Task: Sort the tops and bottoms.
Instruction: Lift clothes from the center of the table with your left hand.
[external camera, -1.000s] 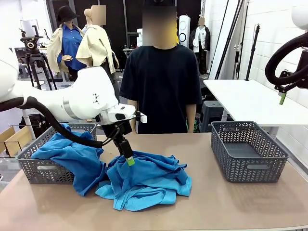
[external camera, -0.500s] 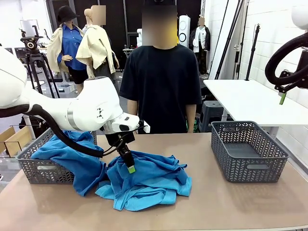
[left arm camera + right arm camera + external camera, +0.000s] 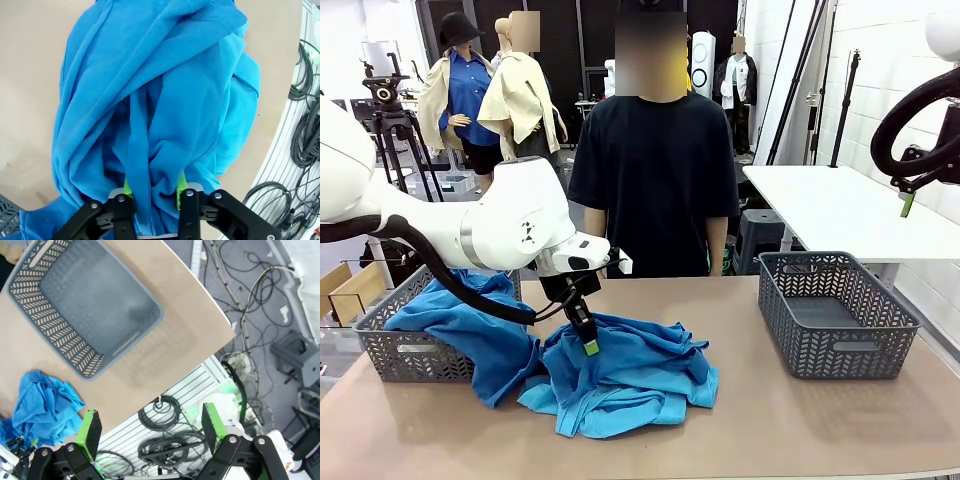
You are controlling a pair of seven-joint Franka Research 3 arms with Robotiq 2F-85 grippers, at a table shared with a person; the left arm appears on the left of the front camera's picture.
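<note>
Tabletop (image 3: 800, 420) shirt (image 3: 165, 90) inside left end effector (image 3: 154, 186)

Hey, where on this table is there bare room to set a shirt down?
Bare table lies between the pile of blue shirts and the right basket, and along the near edge. The right basket is empty too. Crowded on the left: the left basket, its draped shirt and the left gripper in the pile.
</note>
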